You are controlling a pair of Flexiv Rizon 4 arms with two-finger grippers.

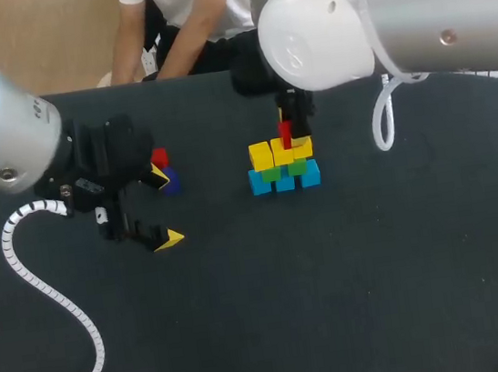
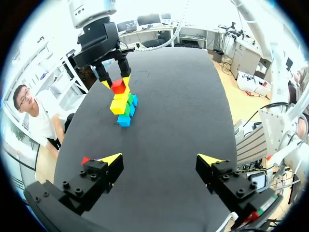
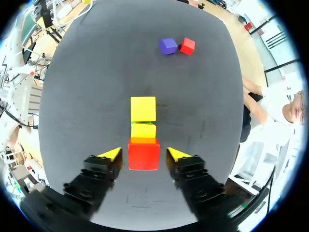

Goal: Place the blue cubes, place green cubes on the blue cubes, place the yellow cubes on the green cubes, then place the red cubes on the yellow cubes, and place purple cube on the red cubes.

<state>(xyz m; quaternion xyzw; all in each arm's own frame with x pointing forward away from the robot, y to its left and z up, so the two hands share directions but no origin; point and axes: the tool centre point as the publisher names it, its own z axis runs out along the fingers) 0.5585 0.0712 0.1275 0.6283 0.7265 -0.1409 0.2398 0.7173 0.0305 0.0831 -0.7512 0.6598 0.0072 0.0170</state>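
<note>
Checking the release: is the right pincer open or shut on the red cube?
Open. The right wrist view shows a gap between the red cube and each fingertip of the right pincer.

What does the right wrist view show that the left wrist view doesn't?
Only the right wrist view: the loose purple cube and loose red cube in full. Only the left wrist view: the stack's blue cubes and green cubes clearly, plus the open left gripper. Both: the top red cube between the right gripper fingers, above yellow cubes.
</note>
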